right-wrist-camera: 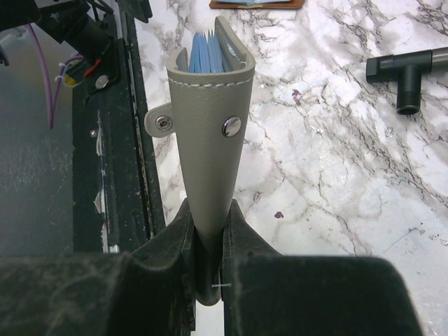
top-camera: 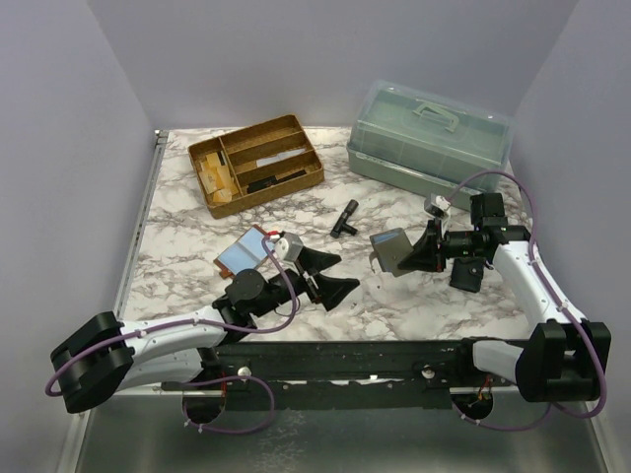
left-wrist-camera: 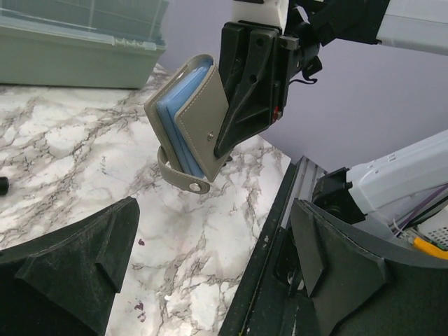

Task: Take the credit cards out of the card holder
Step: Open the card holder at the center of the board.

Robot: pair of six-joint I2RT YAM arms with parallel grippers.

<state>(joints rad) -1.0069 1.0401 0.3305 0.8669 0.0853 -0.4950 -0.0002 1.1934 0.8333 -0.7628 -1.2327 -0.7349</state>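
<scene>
A grey folding card holder [top-camera: 392, 249] hangs above the table in my right gripper [top-camera: 414, 251], which is shut on its folded end. In the right wrist view the holder [right-wrist-camera: 210, 140] points away from my gripper [right-wrist-camera: 208, 224], with light-blue credit cards [right-wrist-camera: 206, 52] showing in its open end. In the left wrist view the holder [left-wrist-camera: 199, 119] is tilted, its cards [left-wrist-camera: 175, 119] showing along the left edge and its snap strap hanging loose. My left gripper [top-camera: 333, 276] is open and empty, a short way left of the holder, fingers [left-wrist-camera: 91, 259] wide apart.
A light-blue flat piece on a brown backing [top-camera: 245, 251] lies on the table left of my left wrist. A black T-shaped part [top-camera: 345, 217] lies mid-table. A wooden divided tray [top-camera: 256, 163] and a grey-green lidded box [top-camera: 429, 138] stand at the back.
</scene>
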